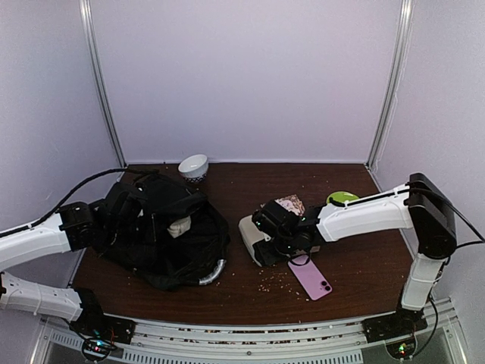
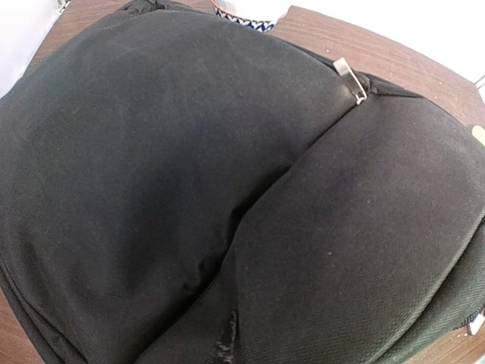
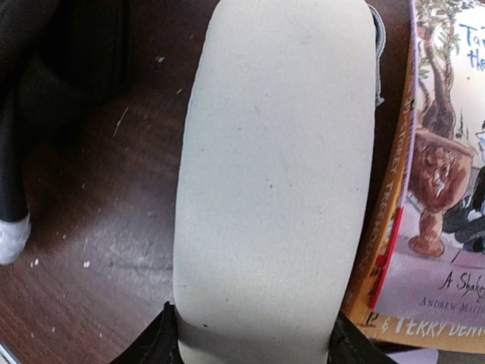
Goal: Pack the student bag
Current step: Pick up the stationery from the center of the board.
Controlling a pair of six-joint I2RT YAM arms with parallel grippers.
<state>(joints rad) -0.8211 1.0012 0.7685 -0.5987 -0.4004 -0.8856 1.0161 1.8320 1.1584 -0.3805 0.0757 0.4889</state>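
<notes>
Pale case [image 3: 276, 174] sits in right end effector [image 3: 258, 345], near student bag [image 1: 144, 231].

Soft, even overhead light leaves the pale walls slightly washed and a dull sheen on the dark tabletop [image 1: 364, 265]. The student bag [image 1: 151, 227] is near-featureless black, its folds lost in shadow. The left wrist view bends at its edges, its upper corners blown white. The pale case [image 3: 276, 174] looms close and soft

Book cover [image 3: 447, 189], cut-off blue title "To…", lower lines "A Shake…", "Andrew Matth…", "& Terry Dent…", spine lettering partly readable
</notes>
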